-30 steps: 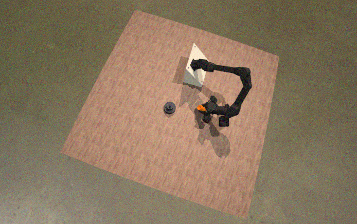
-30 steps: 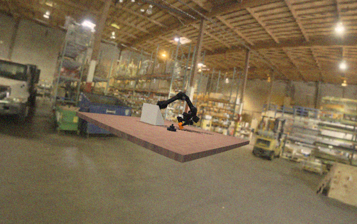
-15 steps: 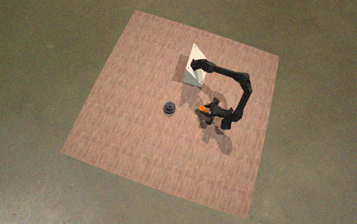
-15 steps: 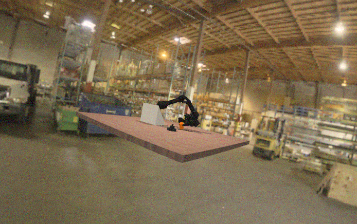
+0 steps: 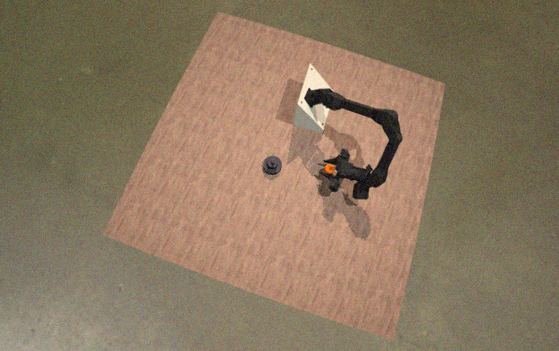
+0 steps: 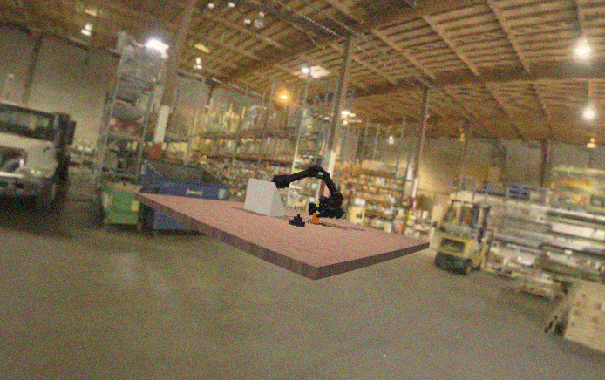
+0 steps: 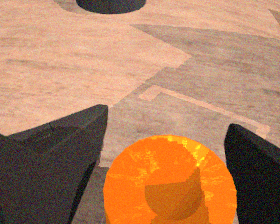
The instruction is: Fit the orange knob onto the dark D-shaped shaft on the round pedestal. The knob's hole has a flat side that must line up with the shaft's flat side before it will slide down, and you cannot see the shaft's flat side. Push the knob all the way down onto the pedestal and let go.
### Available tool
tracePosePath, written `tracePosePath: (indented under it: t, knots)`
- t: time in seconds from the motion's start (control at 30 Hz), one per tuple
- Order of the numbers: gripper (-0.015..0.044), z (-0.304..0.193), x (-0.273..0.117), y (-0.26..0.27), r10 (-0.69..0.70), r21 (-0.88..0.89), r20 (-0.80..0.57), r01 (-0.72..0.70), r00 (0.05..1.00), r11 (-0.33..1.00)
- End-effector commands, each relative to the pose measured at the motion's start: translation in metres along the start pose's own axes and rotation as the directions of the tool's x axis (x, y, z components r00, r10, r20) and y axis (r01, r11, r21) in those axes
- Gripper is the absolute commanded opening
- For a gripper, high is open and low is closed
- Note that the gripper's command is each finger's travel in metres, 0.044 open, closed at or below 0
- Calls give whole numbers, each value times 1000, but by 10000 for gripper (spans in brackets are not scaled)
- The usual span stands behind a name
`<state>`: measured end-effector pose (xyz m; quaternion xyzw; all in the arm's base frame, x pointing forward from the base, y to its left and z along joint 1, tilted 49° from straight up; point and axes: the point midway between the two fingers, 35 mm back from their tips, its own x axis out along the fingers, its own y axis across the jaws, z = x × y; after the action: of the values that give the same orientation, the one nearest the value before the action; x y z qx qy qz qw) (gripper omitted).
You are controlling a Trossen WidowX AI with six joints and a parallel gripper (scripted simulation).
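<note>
The orange knob (image 5: 330, 168) (image 6: 315, 218) (image 7: 128, 172) appears to stand upright on the table, its round end with a dark flat-sided hole (image 7: 173, 200) showing in the wrist view. My gripper (image 5: 324, 168) (image 7: 168, 124) is open, its black fingers on either side of the knob. A gap shows at the left finger; at the right finger I cannot tell whether it touches. The dark round pedestal (image 5: 266, 170) (image 6: 296, 223) (image 7: 111, 6) stands apart from the knob, with its dark shaft (image 5: 272, 163) (image 6: 298, 216) bare. The shaft's flat side cannot be made out.
A white wedge-shaped block (image 5: 314, 80) (image 6: 261, 198) stands by the mounted end of the black arm (image 5: 360, 106) (image 6: 333, 186). The arm curves round to the knob's far side from the pedestal. The wooden table (image 5: 229, 217) (image 6: 314, 257) has open edges all round.
</note>
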<state>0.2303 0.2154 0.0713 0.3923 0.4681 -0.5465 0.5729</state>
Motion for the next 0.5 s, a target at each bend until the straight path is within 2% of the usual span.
tracePosePath:
  t: [0.0, 0.37, 0.47]
  knots:
    - [260, 0, 0, 0, 0, 0, 0, 0, 1000, 1000]
    - [260, 0, 0, 0, 0, 0, 0, 0, 1000, 1000]
    - [339, 0, 0, 0, 0, 0, 0, 0, 1000, 1000]
